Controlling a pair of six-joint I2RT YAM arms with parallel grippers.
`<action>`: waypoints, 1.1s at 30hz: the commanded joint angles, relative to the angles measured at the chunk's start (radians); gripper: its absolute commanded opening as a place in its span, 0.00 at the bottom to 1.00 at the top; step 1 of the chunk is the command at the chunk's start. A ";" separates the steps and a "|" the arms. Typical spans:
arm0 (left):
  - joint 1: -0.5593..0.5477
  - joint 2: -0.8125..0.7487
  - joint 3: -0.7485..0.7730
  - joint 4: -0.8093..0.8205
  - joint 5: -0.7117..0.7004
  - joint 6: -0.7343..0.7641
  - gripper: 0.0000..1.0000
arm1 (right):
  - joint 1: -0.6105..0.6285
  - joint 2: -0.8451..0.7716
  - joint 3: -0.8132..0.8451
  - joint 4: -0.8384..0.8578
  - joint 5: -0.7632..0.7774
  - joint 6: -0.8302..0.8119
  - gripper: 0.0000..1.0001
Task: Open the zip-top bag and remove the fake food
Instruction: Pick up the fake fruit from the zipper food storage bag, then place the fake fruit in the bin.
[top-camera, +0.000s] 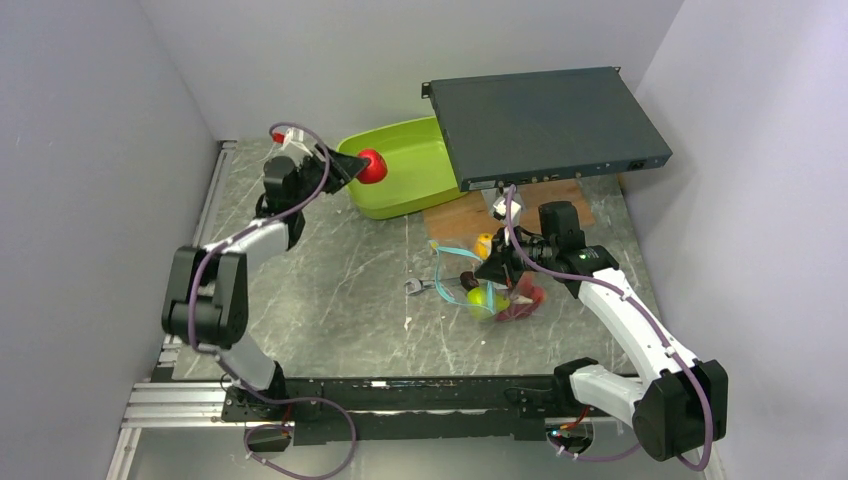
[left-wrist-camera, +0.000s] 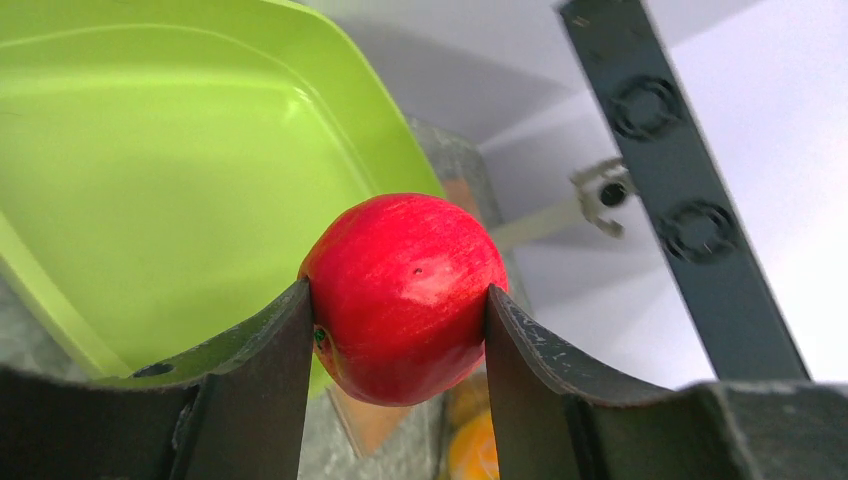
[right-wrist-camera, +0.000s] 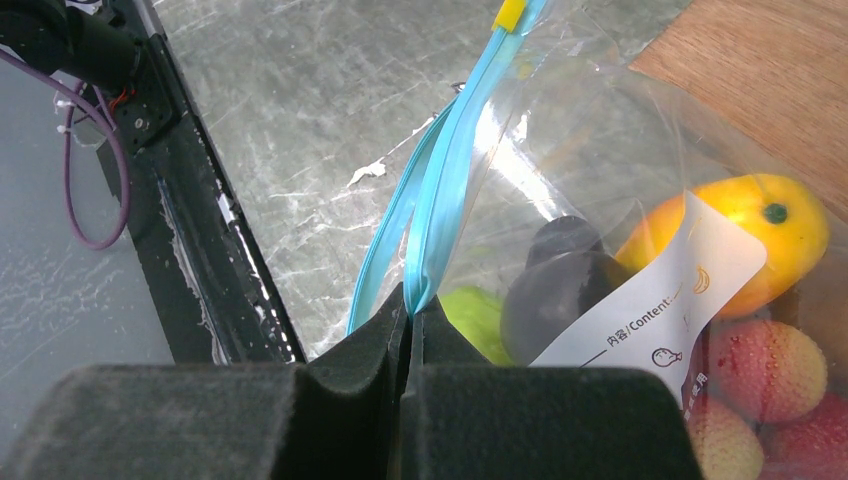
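My left gripper (top-camera: 362, 167) (left-wrist-camera: 398, 300) is shut on a red apple (top-camera: 373, 166) (left-wrist-camera: 405, 292), held in the air over the left rim of the lime-green tray (top-camera: 400, 185) (left-wrist-camera: 160, 170). The clear zip-top bag (top-camera: 490, 285) (right-wrist-camera: 600, 190) lies on the table in front of the tray. My right gripper (top-camera: 492, 268) (right-wrist-camera: 410, 310) is shut on its blue zip strip (right-wrist-camera: 445, 190). Inside the bag I see a mango (right-wrist-camera: 750, 235), a dark plum (right-wrist-camera: 555, 285), a green pear (right-wrist-camera: 478, 318) and red lychees (right-wrist-camera: 765, 370).
A dark flat equipment case (top-camera: 545, 125) overhangs the tray's right side. A wooden board (top-camera: 470, 215) lies under it. A small wrench (top-camera: 420, 288) rests left of the bag. Grey walls close in on both sides.
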 joint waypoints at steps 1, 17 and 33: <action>0.025 0.146 0.168 -0.083 -0.015 -0.015 0.00 | 0.001 -0.010 0.005 0.030 -0.004 -0.008 0.00; 0.027 0.435 0.500 -0.357 -0.040 0.096 0.01 | -0.011 0.012 0.006 0.001 -0.030 -0.059 0.00; 0.027 0.396 0.500 -0.390 0.035 0.142 0.74 | -0.101 -0.023 -0.013 -0.022 -0.097 -0.091 0.00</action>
